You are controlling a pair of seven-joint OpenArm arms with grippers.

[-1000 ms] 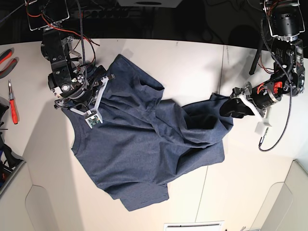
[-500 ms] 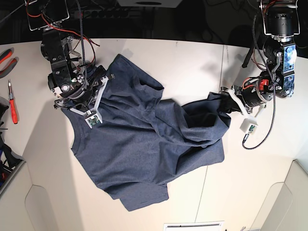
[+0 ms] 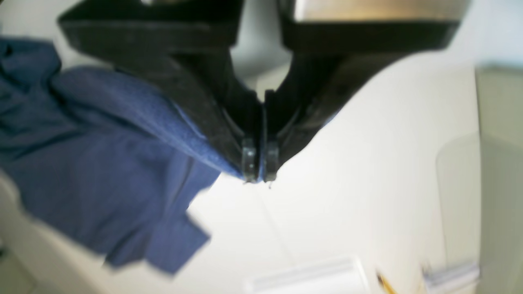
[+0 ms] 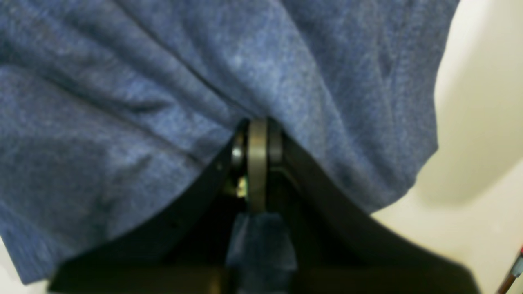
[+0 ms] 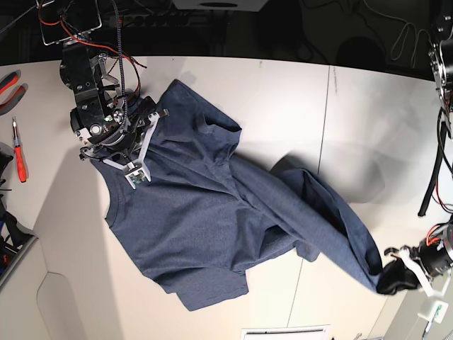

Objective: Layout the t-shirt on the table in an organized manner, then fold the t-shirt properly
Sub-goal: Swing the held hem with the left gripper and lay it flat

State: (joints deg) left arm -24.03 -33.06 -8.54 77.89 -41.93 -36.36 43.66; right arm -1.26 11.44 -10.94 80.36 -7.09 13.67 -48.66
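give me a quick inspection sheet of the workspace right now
surface: off-white table, dark seam line across it
job's things: navy t-shirt crumpled, one part stretched out toward the left arm
clutter: red-handled tools at the table edge
grippers: right gripper shut on the t-shirt; left gripper shut on the shirt's edge
cables: red and black wires above the right arm
surroundings: dark background behind the table

Heathered navy-blue cotton t-shirt [image 5: 212, 227] lies crumpled on off-white flat table [image 5: 283, 92], one corner stretched out to the left gripper [image 5: 398, 275] clamped on it, right gripper [image 5: 122, 147] pinching the opposite edge
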